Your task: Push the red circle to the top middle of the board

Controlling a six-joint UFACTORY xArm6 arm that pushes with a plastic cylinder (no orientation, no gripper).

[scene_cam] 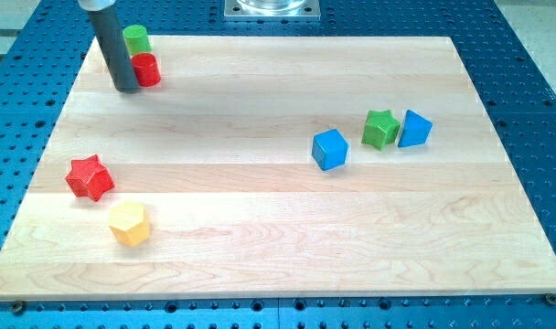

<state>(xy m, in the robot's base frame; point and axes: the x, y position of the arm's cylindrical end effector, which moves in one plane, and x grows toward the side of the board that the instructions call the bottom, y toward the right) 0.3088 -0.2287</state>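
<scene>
Progress: early; red circle point(146, 69) sits in upper left of frame, well short of top middle of board point(260, 210).
Done: tip point(127, 89) placed at circle's left side, touching or just beside it; which of the two cannot be told.
Left: nearly whole run rightward along top edge, toward the metal mount point(272, 8) at frame top centre.
Red circle: upper left corner of board, touching or just beside green circle point(136, 38) above it.
Tip: lower end of dark rod, left of red circle, below green circle.
Jaws: none on this arm, only a rod; nothing to open, close or grip.
Risk: green circle may get dragged along, judging by how close it lies.
Others: red star point(89, 177) and yellow hexagon point(129, 222) at lower left; blue cube point(330, 149), green star point(380, 128), blue block point(414, 129) at right of centre, all well apart from the path.
Writing: no brand, label or text readable anywhere.
</scene>
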